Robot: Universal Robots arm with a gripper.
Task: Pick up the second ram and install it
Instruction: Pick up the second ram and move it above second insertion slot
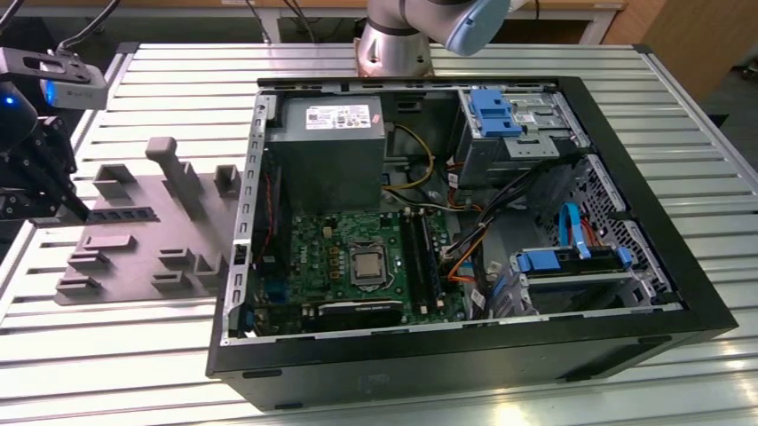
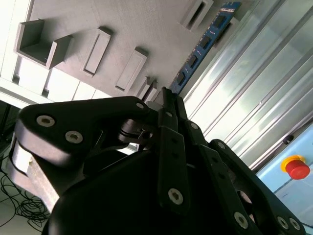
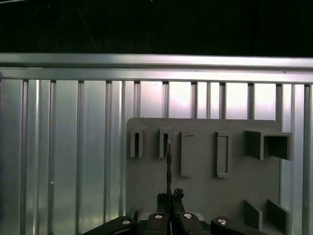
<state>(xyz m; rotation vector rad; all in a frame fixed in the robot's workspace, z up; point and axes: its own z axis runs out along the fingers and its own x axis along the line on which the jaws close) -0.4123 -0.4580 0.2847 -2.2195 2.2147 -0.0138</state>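
Your gripper (image 3: 169, 197) is squeezed tight on one end of the second ram (image 2: 207, 41), which sticks out over the gray tray (image 1: 130, 271), on the exterior view's left of the computer case (image 1: 474, 359). So the grab looks done, but you have not carried it to the black slots (image 1: 417, 257) inside the case yet.

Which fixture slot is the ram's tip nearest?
The narrow dark slot beside the wider frames, not the outer narrow one; the second ram ends there.
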